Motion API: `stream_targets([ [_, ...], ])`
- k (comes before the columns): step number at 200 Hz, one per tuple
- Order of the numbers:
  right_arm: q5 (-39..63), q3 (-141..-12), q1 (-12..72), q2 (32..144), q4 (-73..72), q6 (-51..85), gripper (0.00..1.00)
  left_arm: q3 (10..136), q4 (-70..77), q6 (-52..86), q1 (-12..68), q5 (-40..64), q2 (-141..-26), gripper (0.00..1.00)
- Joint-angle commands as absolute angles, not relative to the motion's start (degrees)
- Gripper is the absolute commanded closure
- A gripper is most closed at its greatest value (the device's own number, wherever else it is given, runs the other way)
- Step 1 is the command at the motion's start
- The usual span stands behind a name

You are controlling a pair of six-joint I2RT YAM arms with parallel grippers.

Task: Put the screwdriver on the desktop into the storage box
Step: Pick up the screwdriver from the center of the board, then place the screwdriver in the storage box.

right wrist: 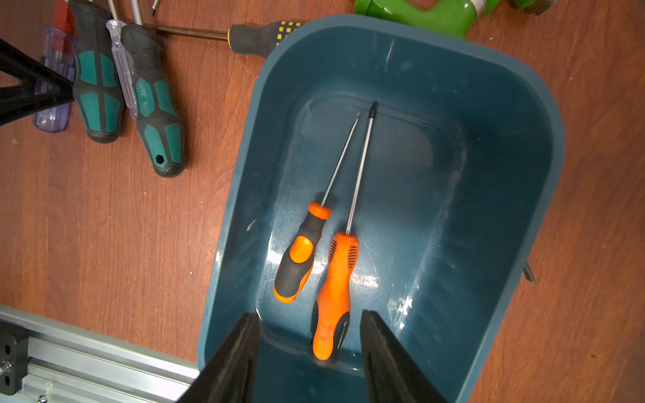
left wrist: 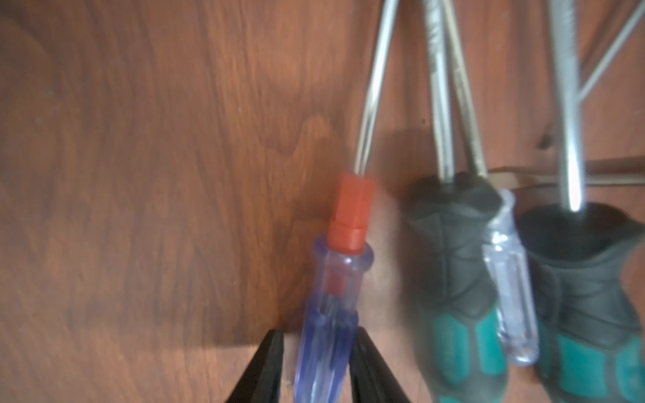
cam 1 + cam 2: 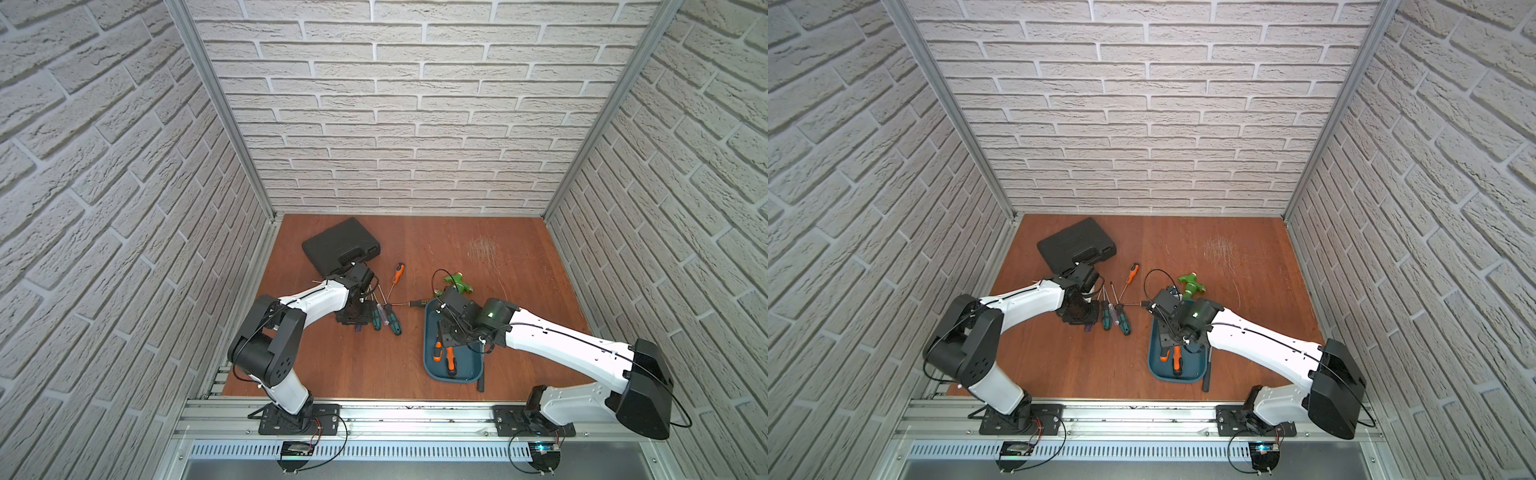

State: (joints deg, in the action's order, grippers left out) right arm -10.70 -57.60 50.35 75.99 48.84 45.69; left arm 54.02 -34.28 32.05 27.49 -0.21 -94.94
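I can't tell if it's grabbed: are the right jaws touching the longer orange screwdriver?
Apart. Right wrist view: the right gripper stands open around the longer orange screwdriver, storage box floor showing between.

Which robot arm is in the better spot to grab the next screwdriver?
Left: the left gripper straddles the translucent blue-handled screwdriver. The right gripper hangs open over the teal plastic storage box.

In a top view, the left gripper (image 3: 352,322) is pointing down at the desktop (image 3: 332,365) just beside two green-handled screwdrivers (image 3: 395,325), over what may be a purple-handled screwdriver (image 3: 356,328), mostly hidden. The right gripper (image 3: 448,341) is hanging over the storage box (image 3: 465,368), where two orange screwdrivers (image 3: 450,362) are lying. A black tool case (image 3: 336,245) is sitting beyond the left arm.
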Motion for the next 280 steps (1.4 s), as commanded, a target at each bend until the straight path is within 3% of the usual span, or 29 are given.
stream_targets([
  [1,-11.61,-57.04,50.27,74.38,48.6,46.32,0.47,55.5,-33.84,31.72,27.06,-1.21,-96.2,0.7],
  [59,-11.69,-56.48,50.27,73.79,48.7,46.5,0.48,54.84,-35.2,32.38,27.4,-3.48,-93.24,0.91],
  [111,-13.06,-55.55,49.26,70.2,49.3,48.84,0.47,55.55,-40.07,38.17,33.09,-7.76,-82.09,0.95],
  [150,-9.79,-53.86,39.93,65.17,46.88,50.98,0.48,61.36,-44.12,46.18,44.96,-11.9,-78.48,0.96],
  [227,-11.66,-56.0,29.56,47.64,63.66,49.57,0.48,85.48,-46.42,56.84,65.42,-12.07,-101.29,0.96],
  [280,-9.95,-57.37,29.27,42.56,70.8,46.58,0.48,94.71,-43.89,64.8,69.96,-8.01,-113.51,0.95],
])
